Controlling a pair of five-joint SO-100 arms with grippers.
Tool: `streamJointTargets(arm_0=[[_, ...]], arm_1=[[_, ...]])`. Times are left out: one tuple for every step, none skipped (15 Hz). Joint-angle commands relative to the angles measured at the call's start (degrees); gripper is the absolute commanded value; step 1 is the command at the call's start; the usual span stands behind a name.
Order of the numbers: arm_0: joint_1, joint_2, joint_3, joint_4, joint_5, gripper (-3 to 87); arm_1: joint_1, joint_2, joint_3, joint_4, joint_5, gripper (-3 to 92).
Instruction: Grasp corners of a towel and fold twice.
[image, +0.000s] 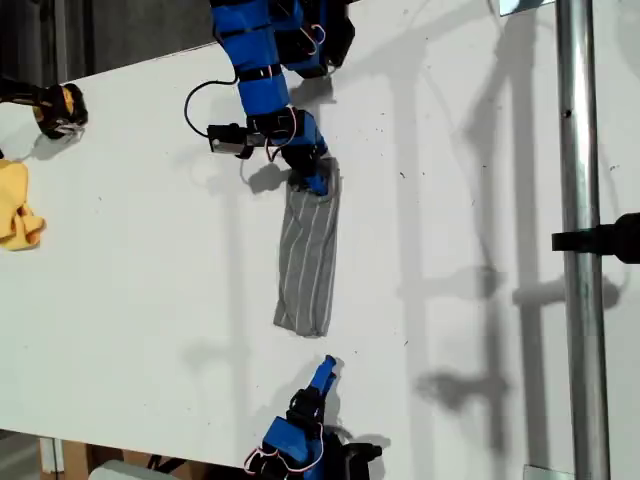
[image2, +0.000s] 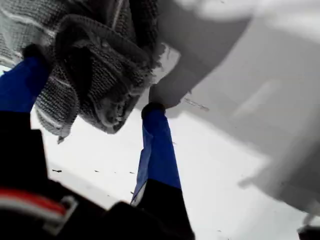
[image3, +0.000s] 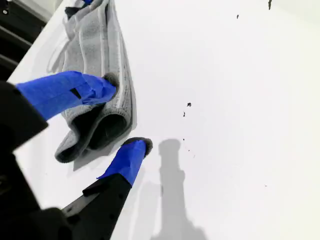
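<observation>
The towel (image: 308, 255) lies on the white table (image: 480, 200) as a narrow folded strip, grey with thin white stripes. My first gripper (image: 315, 183) is at the strip's far end. In the first wrist view its jaws stand open, with a bunched edge of the towel (image2: 95, 65) between the blue fingers (image2: 155, 145). My second gripper (image: 328, 365) hovers just short of the strip's near end, apart from it. Its second wrist view shows it open (image3: 126, 115), with the towel's folded end (image3: 95, 35) lying before the fingertips (image3: 135, 150). I cannot pick out single corners.
A small yellow cloth (image: 18, 205) lies at the exterior view's left edge, with a black and yellow object (image: 60, 108) behind it. A metal pole (image: 580, 240) with a black clamp (image: 610, 238) crosses the exterior view's right side.
</observation>
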Motion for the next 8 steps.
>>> streamJointTargets(arm_0=[[0.53, 0.35, -1.93, 0.35, -1.32, 19.3], [0.62, 0.35, -1.76, 0.35, -1.41, 19.3], [0.62, 0.35, -1.76, 0.35, -1.41, 19.3], [0.62, 0.35, -1.76, 0.35, -1.41, 19.3], [0.79, 0.35, -1.76, 0.44, -1.58, 19.3], [0.88, 0.35, -1.76, 0.53, -1.67, 19.3], [1.23, 0.35, -1.85, 0.62, -2.02, 19.2], [1.58, 0.35, -1.85, 0.70, -2.46, 19.2]], arm_1=[[1.58, -5.19, -6.59, -1.85, -1.32, 39.9], [2.29, -6.86, -8.26, -2.29, -2.46, 39.8], [2.81, -8.35, -9.76, -2.46, -3.25, 39.6], [3.34, -9.14, -10.55, -2.99, -3.96, 38.6], [3.69, -9.23, -10.55, -4.04, -4.57, 34.0], [4.04, -9.23, -10.46, -4.48, -4.13, 19.4], [4.66, -8.96, -10.28, -4.39, -3.87, 4.9], [5.01, -8.00, -9.32, -5.27, -4.22, -0.2]])
